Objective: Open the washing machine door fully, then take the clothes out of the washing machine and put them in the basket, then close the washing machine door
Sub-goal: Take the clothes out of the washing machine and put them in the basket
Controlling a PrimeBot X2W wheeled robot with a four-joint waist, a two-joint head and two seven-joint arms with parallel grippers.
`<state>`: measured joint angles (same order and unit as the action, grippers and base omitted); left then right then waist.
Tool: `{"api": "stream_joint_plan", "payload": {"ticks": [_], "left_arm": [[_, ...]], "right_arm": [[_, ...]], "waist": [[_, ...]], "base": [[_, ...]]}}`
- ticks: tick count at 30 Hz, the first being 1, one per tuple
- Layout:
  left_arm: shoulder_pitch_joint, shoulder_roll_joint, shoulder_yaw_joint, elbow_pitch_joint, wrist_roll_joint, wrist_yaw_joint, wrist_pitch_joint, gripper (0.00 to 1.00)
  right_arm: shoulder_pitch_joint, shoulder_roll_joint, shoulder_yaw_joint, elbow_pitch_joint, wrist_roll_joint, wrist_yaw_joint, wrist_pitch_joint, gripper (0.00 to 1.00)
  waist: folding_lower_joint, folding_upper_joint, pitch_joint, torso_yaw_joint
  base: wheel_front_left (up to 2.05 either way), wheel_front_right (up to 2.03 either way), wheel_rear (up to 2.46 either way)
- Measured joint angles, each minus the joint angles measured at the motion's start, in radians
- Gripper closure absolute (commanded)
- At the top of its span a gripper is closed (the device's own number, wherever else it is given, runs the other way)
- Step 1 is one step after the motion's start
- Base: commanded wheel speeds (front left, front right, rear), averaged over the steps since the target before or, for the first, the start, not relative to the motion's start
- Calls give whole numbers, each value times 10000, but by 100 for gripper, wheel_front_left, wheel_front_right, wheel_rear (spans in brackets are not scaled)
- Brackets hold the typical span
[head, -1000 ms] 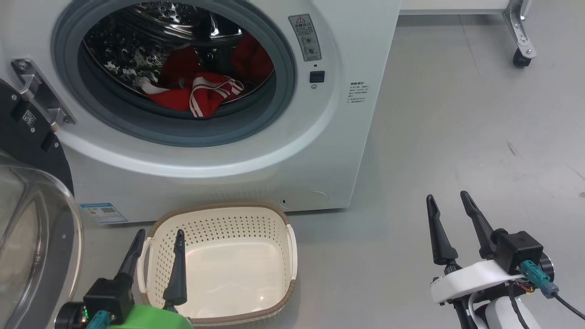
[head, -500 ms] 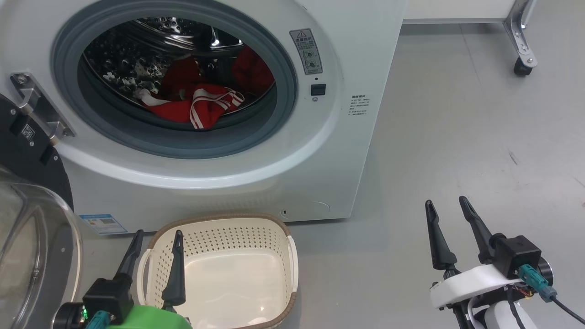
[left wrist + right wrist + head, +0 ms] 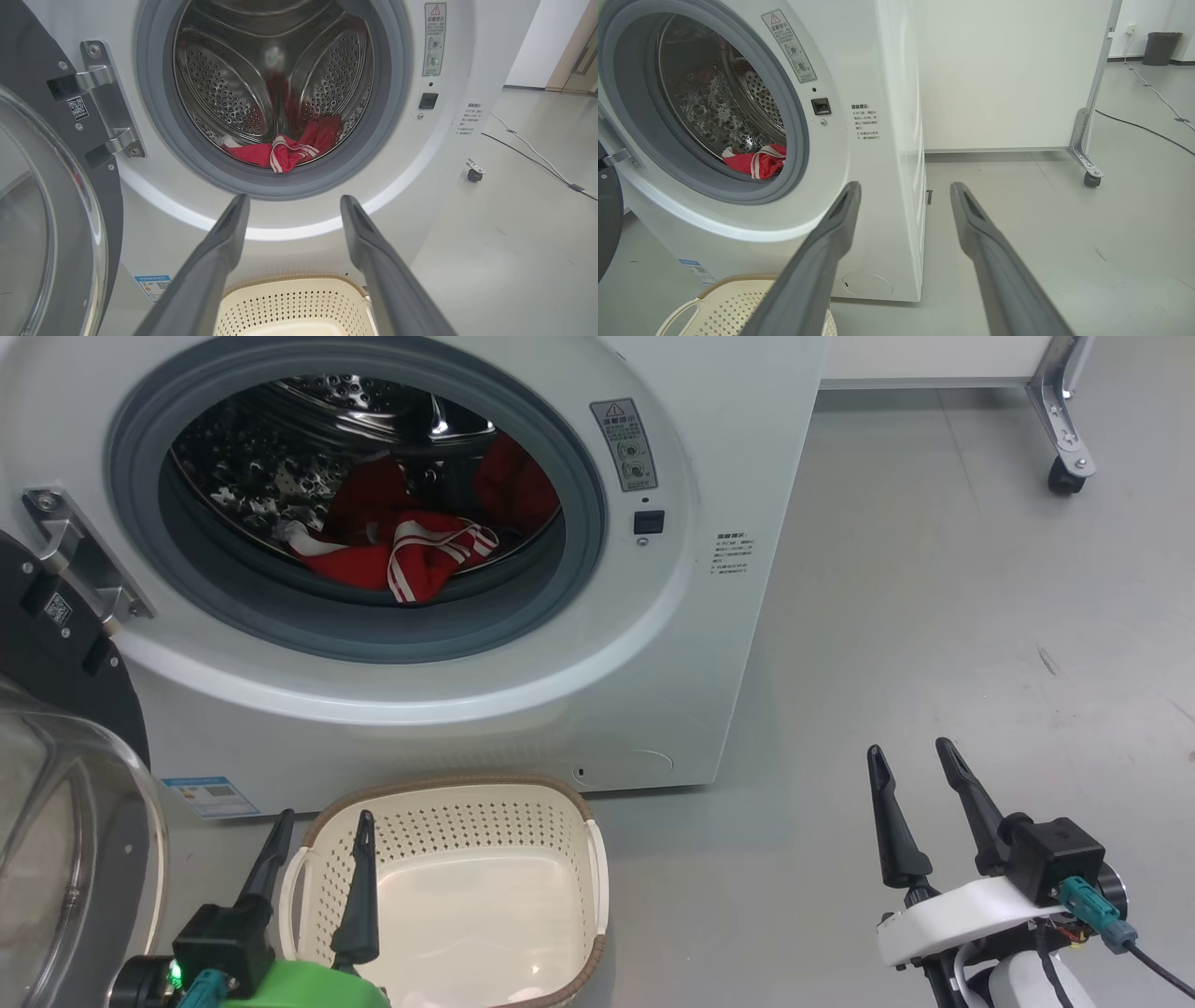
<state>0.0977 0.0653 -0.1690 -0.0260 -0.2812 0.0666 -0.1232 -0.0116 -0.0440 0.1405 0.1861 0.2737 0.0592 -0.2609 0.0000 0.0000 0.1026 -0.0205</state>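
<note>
A grey floor (image 3: 934, 616) is being shown, and a white panel on a castor frame (image 3: 1064, 420) is standing far ahead of the right pincer (image 3: 908, 749). The right pincer is being held over the floor with both fingers spread wide, gripping nothing. The washing machine (image 3: 467, 737) is being seen ahead and to the left of this pincer, well apart from it.

The left pincer (image 3: 325, 817) is likewise being held wide open and is gripping nothing. In the head view its fingertips are being seen over the left end of the basket (image 3: 523, 821); whether they are touching it cannot be told. The basket is standing on the floor, just ahead of the left pincer and close to the foot of the washing machine.

The washing machine door (image 3: 65, 803) is being carried swung out on its metal hinge (image 3: 84, 555), to the left of the left pincer, with the glass bowl bulging outward. The drum mouth, ringed by a grey seal (image 3: 373, 635), is being presented uncovered, above and ahead of the left pincer.

The clothes (image 3: 392, 555) are lying in the bottom of the drum. A red fold with white stripes is hanging at the drum's front lip, well apart from both pincers. A blue label (image 3: 207, 795) is being seen low on the machine front, just left of the left pincer.
</note>
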Motion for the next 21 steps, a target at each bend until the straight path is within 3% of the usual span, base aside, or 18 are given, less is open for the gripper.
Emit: {"api": "stream_joint_plan", "payload": {"ticks": [8, 21], "left_arm": [[-105, 115, -180, -48, 46, -15, 355, 0], [-1967, 81, -165, 65, -4, -104, 918, 0]], "right_arm": [[-4, 0, 23, -171, 0, -4, 0, 0], [-442, 0, 4, -685, -33, -90, 0, 0]], "waist": [[0, 0, 254, -22], [0, 0, 1353, -102]], "base": [[0, 0, 0], [0, 0, 0]]}}
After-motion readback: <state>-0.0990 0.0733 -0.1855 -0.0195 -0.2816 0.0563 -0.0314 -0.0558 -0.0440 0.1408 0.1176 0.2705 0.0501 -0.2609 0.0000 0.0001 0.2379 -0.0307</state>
